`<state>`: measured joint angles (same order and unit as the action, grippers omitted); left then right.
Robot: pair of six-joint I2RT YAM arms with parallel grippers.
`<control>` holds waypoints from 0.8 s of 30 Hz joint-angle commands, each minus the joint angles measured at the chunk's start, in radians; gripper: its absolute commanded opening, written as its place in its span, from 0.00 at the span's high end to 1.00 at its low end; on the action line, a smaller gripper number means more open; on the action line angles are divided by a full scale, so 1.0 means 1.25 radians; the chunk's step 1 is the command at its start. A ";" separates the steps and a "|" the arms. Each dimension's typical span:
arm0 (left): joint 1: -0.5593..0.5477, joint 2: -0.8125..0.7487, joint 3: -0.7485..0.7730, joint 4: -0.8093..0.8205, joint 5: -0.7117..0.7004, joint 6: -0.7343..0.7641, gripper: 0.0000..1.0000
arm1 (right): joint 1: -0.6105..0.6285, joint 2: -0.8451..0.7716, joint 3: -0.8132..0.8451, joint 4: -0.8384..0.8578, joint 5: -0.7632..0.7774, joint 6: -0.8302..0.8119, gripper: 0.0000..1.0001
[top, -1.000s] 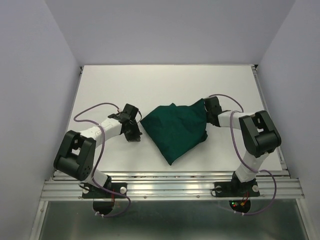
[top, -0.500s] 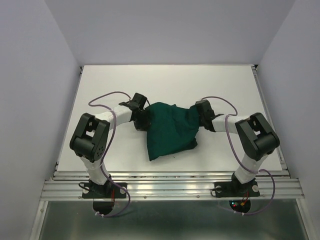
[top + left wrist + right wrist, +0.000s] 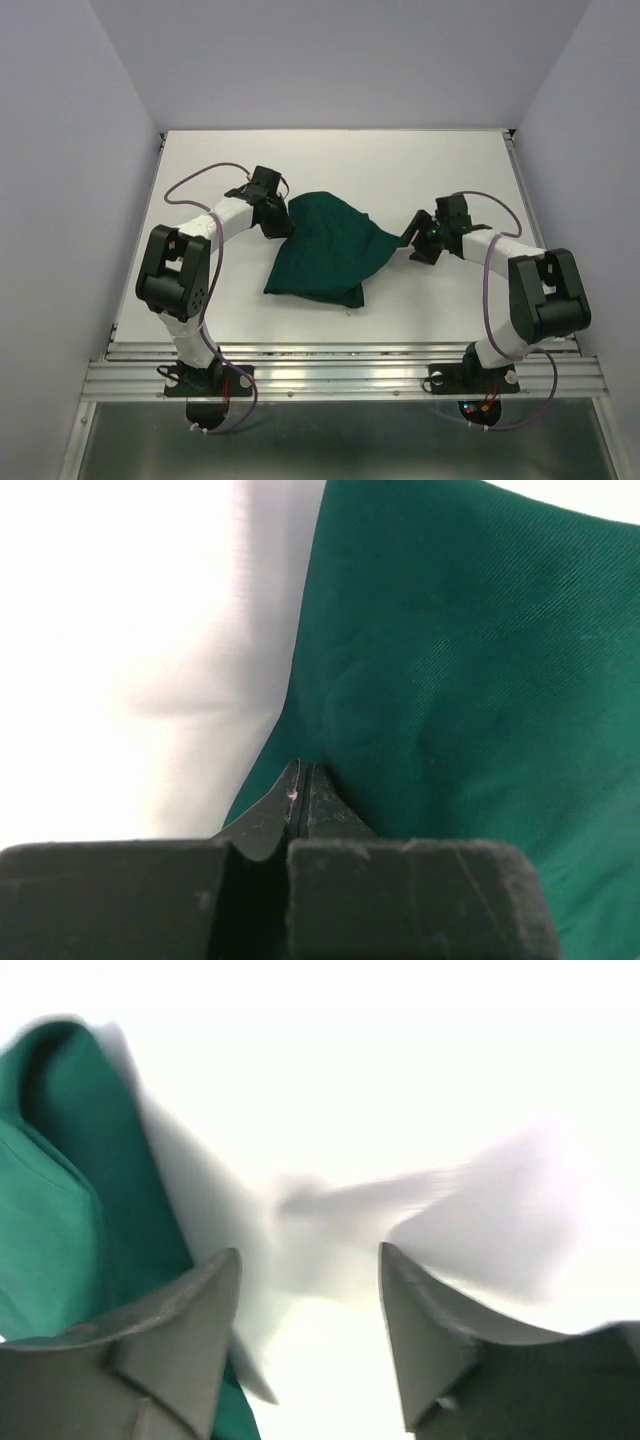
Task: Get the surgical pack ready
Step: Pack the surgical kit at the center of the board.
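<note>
Drape (image 3: 325, 255) lies bunched between both grippers; left gripper (image 3: 281, 221) is pinched tight on its far-left corner; right gripper (image 3: 416, 240) sits just off its right edge, fingers apart, empty; a one-sided pull could drag the bundle askew, or the thin pinch could slip.

Overhead light is bright and even, shadows soft. The right wrist view is overexposed — the counter (image 3: 420, 1050) glares pure white, the cloth (image 3: 60, 1190) smeared at its edge by motion blur. Left wrist: weave crisp, fingers (image 3: 330, 815) soft.
</note>
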<state>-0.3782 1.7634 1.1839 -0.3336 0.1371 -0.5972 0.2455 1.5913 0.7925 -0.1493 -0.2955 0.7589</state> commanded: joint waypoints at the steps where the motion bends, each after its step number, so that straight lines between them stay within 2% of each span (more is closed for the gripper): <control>1: 0.013 -0.057 -0.012 0.003 0.031 0.020 1.00 | -0.059 -0.080 0.013 -0.091 -0.003 -0.090 0.28; 10: 0.017 -0.041 -0.013 0.012 0.052 0.025 1.00 | -0.059 -0.216 0.024 -0.056 -0.014 -0.002 0.17; 14: 0.017 -0.040 -0.011 0.018 0.062 0.024 1.00 | -0.059 -0.209 0.013 -0.028 -0.085 0.028 0.14; 18: 0.017 -0.039 -0.008 0.020 0.066 0.022 1.00 | -0.048 -0.226 -0.093 0.081 -0.175 0.124 0.14; 24: 0.018 -0.056 0.001 0.010 0.054 0.025 1.00 | 0.049 -0.253 -0.171 0.161 -0.152 0.195 0.14</control>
<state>-0.3576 1.7504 1.1728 -0.3218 0.1879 -0.5827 0.2359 1.3212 0.6056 -0.0696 -0.4660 0.9272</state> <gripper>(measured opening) 0.019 0.877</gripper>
